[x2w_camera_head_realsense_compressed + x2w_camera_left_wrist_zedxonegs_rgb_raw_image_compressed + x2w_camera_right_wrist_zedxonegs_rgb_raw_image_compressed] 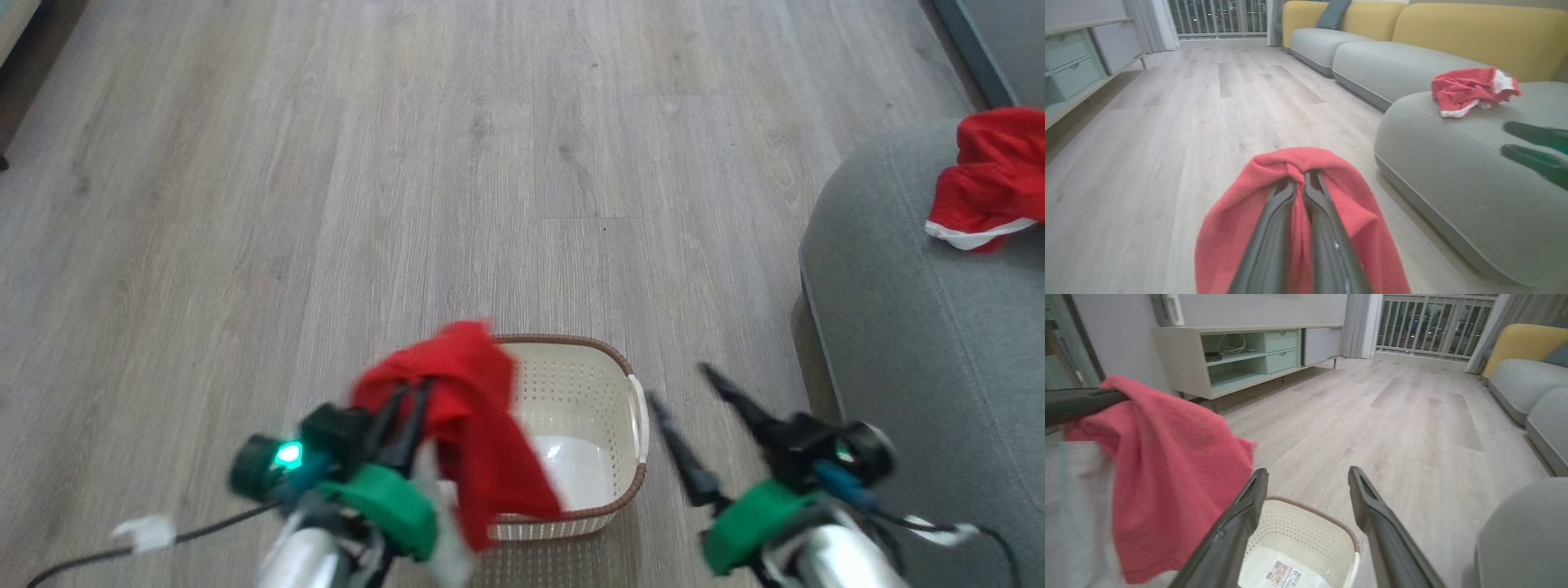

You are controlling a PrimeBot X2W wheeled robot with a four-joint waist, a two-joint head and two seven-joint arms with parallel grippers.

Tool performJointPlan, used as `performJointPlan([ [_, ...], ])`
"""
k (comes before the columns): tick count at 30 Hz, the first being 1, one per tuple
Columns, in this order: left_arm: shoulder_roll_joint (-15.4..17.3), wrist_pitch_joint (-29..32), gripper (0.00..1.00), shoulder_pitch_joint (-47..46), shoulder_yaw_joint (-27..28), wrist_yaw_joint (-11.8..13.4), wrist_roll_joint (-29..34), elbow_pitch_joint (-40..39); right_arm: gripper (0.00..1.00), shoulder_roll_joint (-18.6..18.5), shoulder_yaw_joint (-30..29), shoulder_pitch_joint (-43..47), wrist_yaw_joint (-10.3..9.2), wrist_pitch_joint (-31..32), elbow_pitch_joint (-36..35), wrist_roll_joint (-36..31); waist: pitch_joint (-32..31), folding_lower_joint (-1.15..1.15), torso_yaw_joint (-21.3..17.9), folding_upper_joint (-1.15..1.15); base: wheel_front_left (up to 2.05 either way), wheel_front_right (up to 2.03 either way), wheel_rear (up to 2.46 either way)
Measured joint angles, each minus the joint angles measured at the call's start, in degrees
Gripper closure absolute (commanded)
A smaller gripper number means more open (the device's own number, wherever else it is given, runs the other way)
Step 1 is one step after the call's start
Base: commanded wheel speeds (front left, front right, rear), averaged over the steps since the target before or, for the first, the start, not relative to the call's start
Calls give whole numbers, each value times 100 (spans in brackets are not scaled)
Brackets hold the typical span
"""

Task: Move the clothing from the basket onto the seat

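Left gripper (412,390) is pressing its 2 long dark fingers almost fully together on a bunched fold of the thin bright red jersey clothing (482,425). The fabric is wrapping over the fingertips and hanging free below them. Pinching a gathered fold rather than a loose edge is probably keeping the thin cloth from slipping during the carry.

In the head view the clothing is draping from those fingertips toward 5 o'clock, across the left side of the small cream perforated plastic basket (584,384) with the brown braided rim. Whether its lowest hem is touching that rim I cannot tell. The visible part of the basket's bottom is showing a sticker and no cloth.

Right gripper (679,385) is standing wide open and holding nothing, just beside the basket at its 3 o'clock, likely coming in to take hold of the clothing.

The large grey-green upholstered seat (914,327) is lying at 3 o'clock of the left gripper, well apart, beyond both basket and right gripper. Another crumpled red garment with white trim (992,175) is resting on that seat toward 2 o'clock.
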Motion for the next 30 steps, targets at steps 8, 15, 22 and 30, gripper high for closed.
performJointPlan([
  [8,-107,88,100,-435,-901,-171,46,0,0,-315,1586,-699,0,0,135,499,1,0,32,0,0,0,0],
  [15,-119,140,100,-670,-1779,-319,-8,-118,0,-636,2369,-1279,0,0,303,753,10,0,59,0,0,0,0],
  [22,-116,143,100,-770,-2027,-366,-237,-57,100,-790,2928,-1641,0,0,520,1133,-4,0,67,0,0,0,0],
  [30,-109,19,0,-845,-2015,-260,-264,107,100,-925,2945,-1688,0,1,601,1370,16,0,8,0,0,0,0],
])
